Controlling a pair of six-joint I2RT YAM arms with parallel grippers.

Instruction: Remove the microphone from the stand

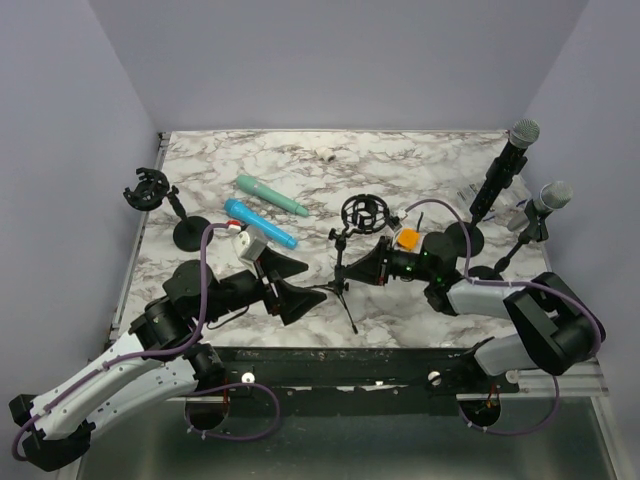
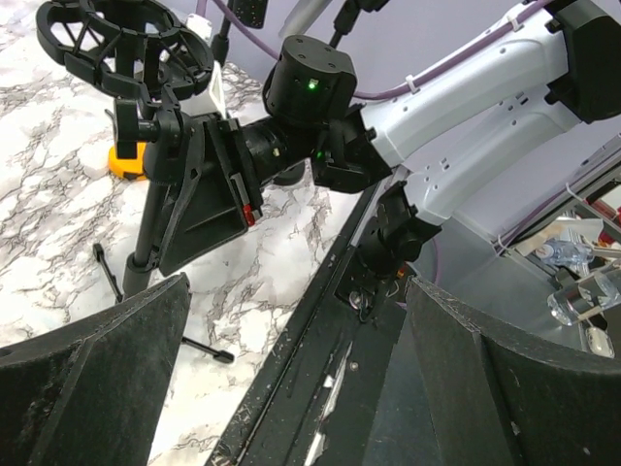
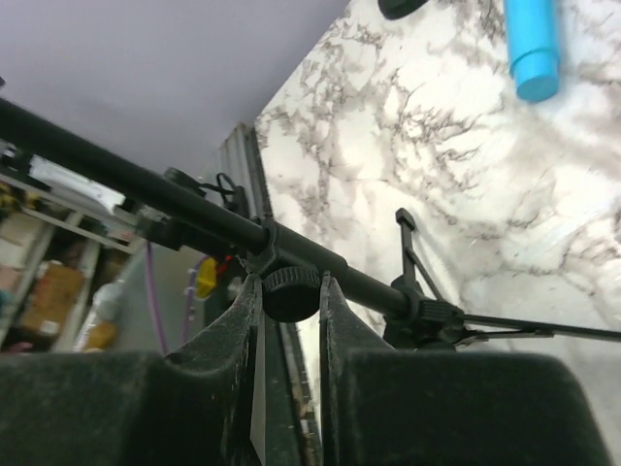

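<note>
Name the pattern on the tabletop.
The tabletop is white marble with grey veining; clearest in the top external view.

Marbled table point(image 1: 420, 165) between lavender walls point(image 1: 330, 60)

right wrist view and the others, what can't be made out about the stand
Right wrist: the stand runs off the left edge, top end unseen; blue microphone cut by the top edge.
Left wrist: the stand's leg hub sits behind the left end effector.
Top external: where the right end effector grips, black on black, too small.
</note>
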